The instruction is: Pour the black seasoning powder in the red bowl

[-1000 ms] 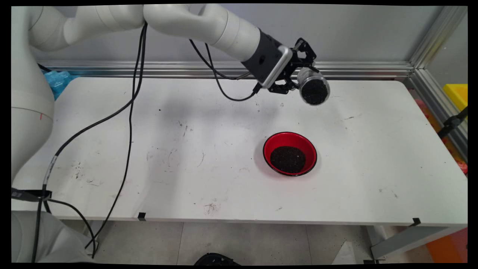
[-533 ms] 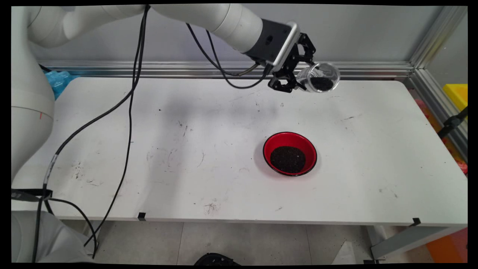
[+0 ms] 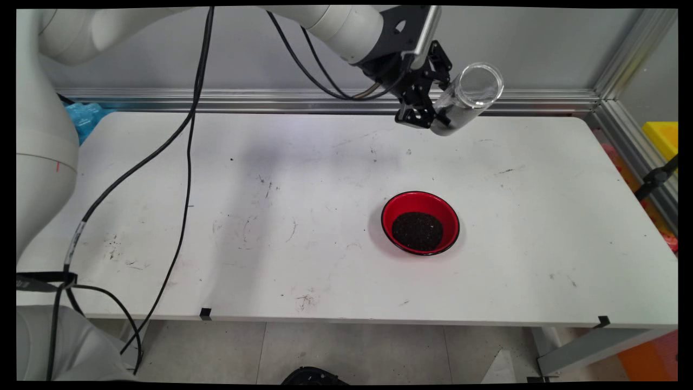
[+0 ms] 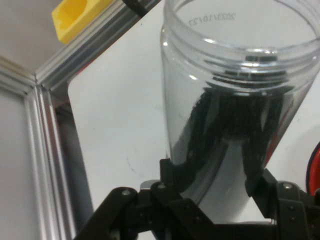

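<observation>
The black two-finger gripper (image 3: 439,115) is clenched on a clear plastic cylindrical jar (image 3: 469,96), grasping it by its lower end. It holds the jar in the air above the far right part of the white table (image 3: 270,216), close in front of the aluminium rail (image 3: 270,97) along the wall. The jar is tilted, its open threaded mouth raised and pointing up and to the right, its base low beside the fingers.

In the hand view the gripper (image 4: 215,181) has one finger on each side of the jar (image 4: 240,100). Dark granular matter lies in the jar's lower part; the upper part and the mouth look bare.

A round red bowl with a black rim (image 3: 391,208) stands on the table well nearer than the jar and a little to its left, well apart from it. A heap of dark granules (image 3: 417,231) covers its bottom. Nothing is falling from the jar, and the jar's mouth is turned away from the bowl. Only a red sliver of the bowl (image 4: 316,172) shows at the hand view's right edge.

Black cables (image 3: 189,162) hang from the arm over the table's left side. A yellow box (image 3: 663,135) sits beyond the table's right end.
</observation>
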Tool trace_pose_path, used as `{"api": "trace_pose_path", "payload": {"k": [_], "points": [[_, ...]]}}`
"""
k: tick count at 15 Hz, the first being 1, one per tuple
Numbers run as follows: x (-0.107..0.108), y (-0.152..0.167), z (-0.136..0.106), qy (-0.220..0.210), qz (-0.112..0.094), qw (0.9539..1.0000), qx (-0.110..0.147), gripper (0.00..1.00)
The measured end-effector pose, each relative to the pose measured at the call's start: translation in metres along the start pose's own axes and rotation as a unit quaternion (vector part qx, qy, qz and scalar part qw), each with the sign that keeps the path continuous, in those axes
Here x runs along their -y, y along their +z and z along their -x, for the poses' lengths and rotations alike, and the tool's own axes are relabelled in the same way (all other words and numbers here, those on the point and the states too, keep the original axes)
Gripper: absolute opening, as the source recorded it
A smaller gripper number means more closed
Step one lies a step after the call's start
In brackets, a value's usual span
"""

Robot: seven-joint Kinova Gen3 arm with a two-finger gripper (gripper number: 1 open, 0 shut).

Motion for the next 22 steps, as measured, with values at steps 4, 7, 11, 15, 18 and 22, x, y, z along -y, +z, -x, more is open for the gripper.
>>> {"api": "trace_pose_path", "payload": {"k": [4, 7, 11, 15, 18, 22], "points": [[0.003, 0.004, 0.005, -0.071, 0.012, 0.9974, -0.002, 0.0], [0.004, 0.009, 0.012, -0.113, 0.015, 0.9935, -0.003, 0.0], [0.002, 0.02, 0.026, -0.173, 0.018, 0.9848, -0.006, 0.0], [-0.002, 0.035, 0.042, -0.222, 0.024, 0.9746, -0.017, 0.0], [-0.005, 0.043, 0.05, -0.24, 0.026, 0.9701, -0.023, 0.0], [-0.011, 0.057, 0.068, -0.259, 0.029, 0.9649, -0.033, 0.0]]}}
